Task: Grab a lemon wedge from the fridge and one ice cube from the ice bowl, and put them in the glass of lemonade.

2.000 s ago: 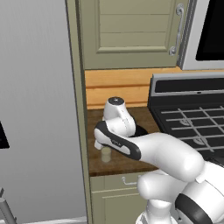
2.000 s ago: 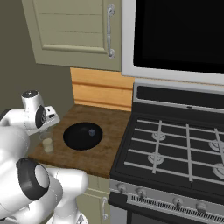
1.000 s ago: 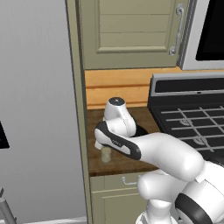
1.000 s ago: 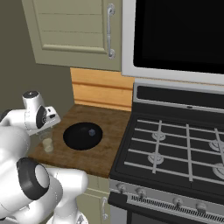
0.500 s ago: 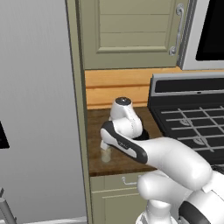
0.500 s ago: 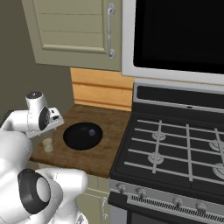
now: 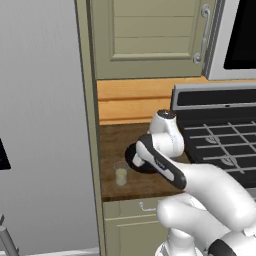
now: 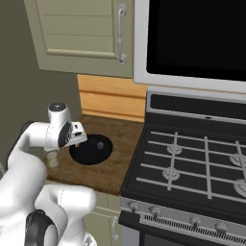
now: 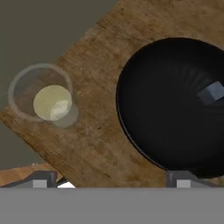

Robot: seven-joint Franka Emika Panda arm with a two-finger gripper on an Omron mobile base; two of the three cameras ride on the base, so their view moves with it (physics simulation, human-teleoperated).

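Lemonade glass [image 9: 42, 97] stood near the front left corner of the wooden counter [image 9: 100, 144], just left of the black ice bowl [image 9: 175, 105], apart from it; one pale ice cube [image 9: 213, 92] lay inside the bowl. The gripper [image 9: 111, 180] hovered above, fingers spread wide, holding nothing

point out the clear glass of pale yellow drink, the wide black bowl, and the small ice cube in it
clear glass of pale yellow drink [image 9: 52, 103], hand view, on the drink's surface.
wide shallow black bowl [image 9: 162, 113], hand view, on its dark inner floor.
small pale grey-blue ice cube [image 9: 214, 92], hand view, on its top face.
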